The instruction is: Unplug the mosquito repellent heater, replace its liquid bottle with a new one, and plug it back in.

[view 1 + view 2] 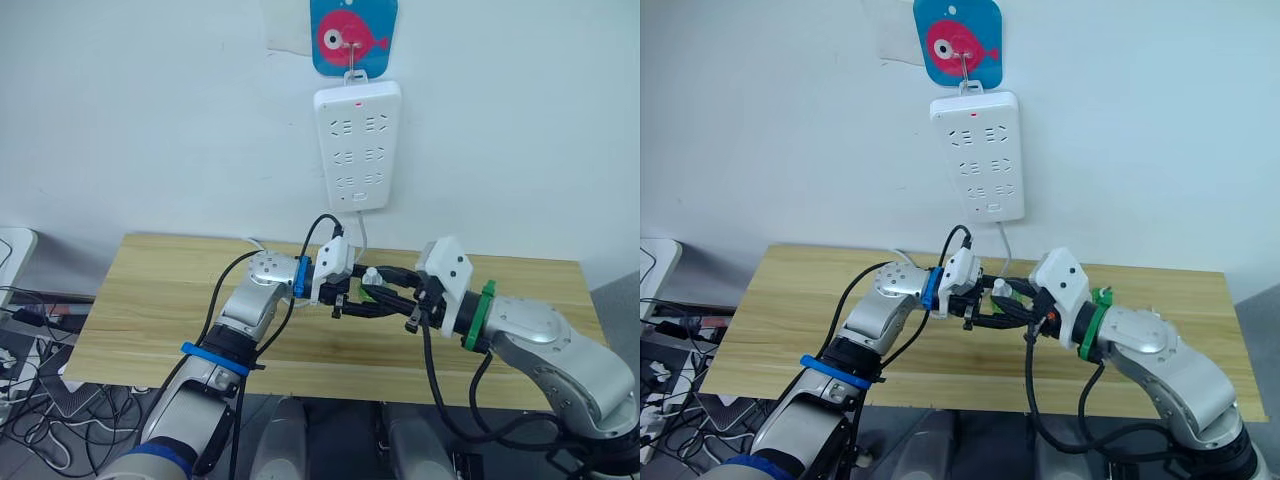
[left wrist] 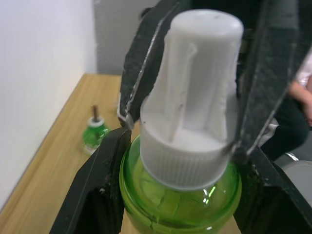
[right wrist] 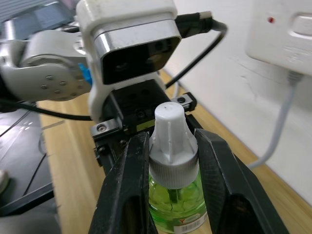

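Observation:
A green liquid bottle (image 2: 180, 200) with a white ribbed cap (image 2: 195, 97) hangs above the middle of the wooden table (image 1: 160, 300), held between both grippers. My left gripper (image 1: 352, 298) is shut on the green body, one finger on each side. My right gripper (image 1: 384, 284) comes in from the opposite side, its fingers (image 3: 131, 185) pressed against the cap's collar (image 3: 173, 165). A second green bottle (image 2: 94, 134), uncapped with a brown wick, stands on the table near the wall. The mosquito repellent heater is out of view.
A white power strip (image 1: 358, 145) hangs on the wall above the table from a hook on a card with a fish picture (image 1: 352, 35), its sockets empty and its cord trailing down. Tangled cables (image 1: 30, 330) lie on the floor to the left.

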